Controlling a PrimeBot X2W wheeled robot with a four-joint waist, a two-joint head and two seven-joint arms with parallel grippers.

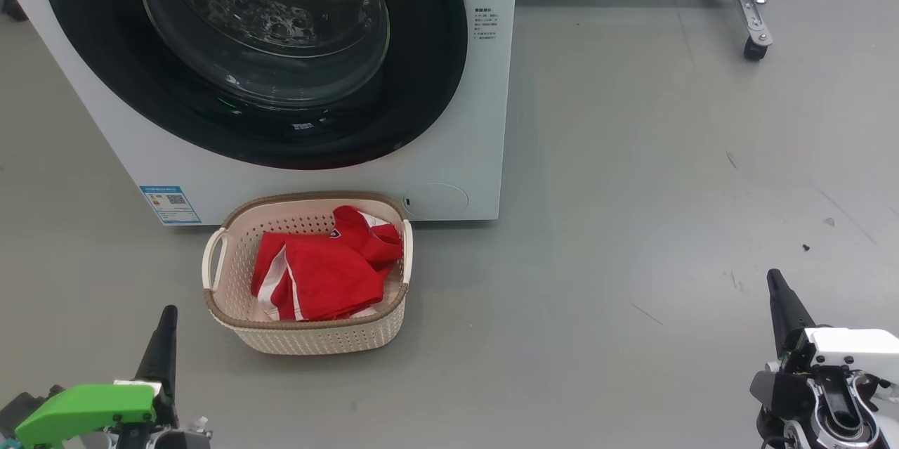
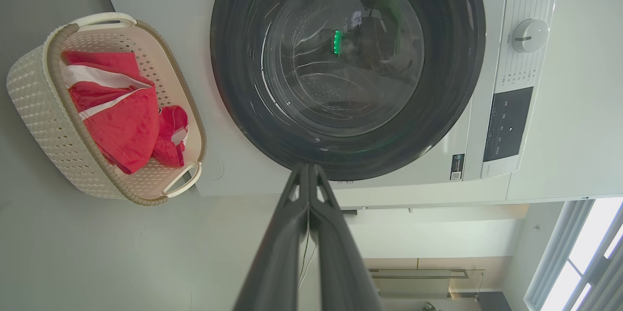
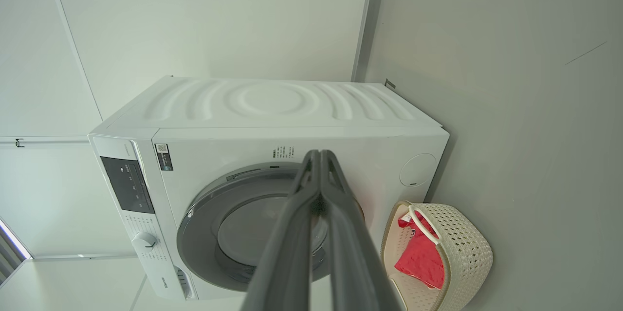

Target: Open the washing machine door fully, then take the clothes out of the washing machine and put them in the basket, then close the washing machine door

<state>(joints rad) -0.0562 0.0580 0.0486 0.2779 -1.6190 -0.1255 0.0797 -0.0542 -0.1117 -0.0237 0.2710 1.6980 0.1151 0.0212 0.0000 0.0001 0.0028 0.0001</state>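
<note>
Right below the washing machine [image 1: 484, 119], at 6 o'clock from the washing machine door [image 1: 421, 69] (which looks shut flush), the basket [image 1: 316, 340] sits on the floor [image 1: 632, 224] with the red clothes [image 1: 330, 273] piled inside. Left gripper [image 1: 167, 319] at 7 o'clock and right gripper [image 1: 775, 280] at 5 o'clock are both pinched closed, holding nothing.

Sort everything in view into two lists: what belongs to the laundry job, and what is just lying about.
Job: washing machine; washing machine door, closed; red clothes, lying in the basket; left pincer and right pincer, both shut, empty.

Lying about: wheeled metal leg, far right; dark speck on the floor.
</note>
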